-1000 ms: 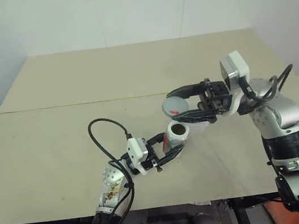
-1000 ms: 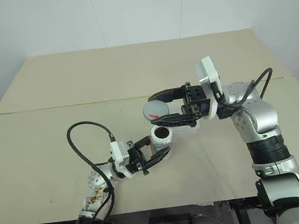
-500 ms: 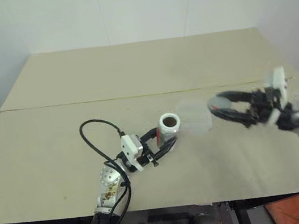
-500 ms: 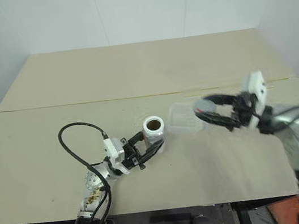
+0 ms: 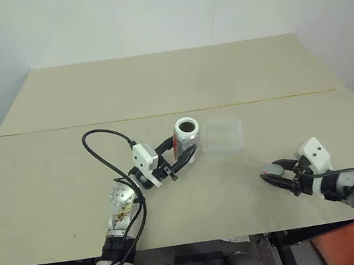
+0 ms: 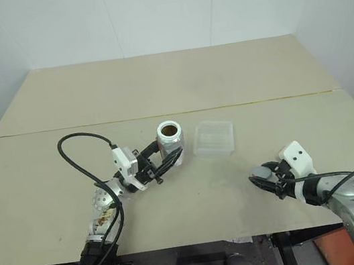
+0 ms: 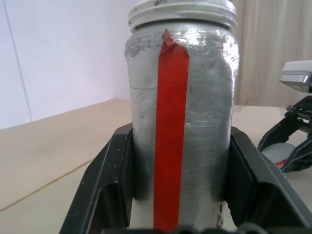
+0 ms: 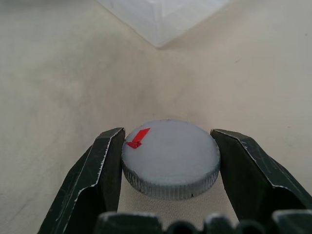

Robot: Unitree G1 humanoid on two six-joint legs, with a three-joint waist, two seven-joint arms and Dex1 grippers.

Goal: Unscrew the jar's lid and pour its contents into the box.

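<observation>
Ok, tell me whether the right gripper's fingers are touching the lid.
Touching. In the right wrist view, the right gripper has both fingers pressed against the rim of the lid, one on each side, with no gap.

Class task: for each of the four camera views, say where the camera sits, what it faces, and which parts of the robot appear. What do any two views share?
Left eye: head camera, looking down at the beige table; both arms show.
Right eye: its stereo twin, same scene.
Left wrist: looks along the left tool gripping the silver-grey jar with red tape.
Right wrist: looks along the right tool around the flat grey round lid.
Shared: both wrist views show the lid; the right wrist and eye views show the clear plastic box.
</observation>
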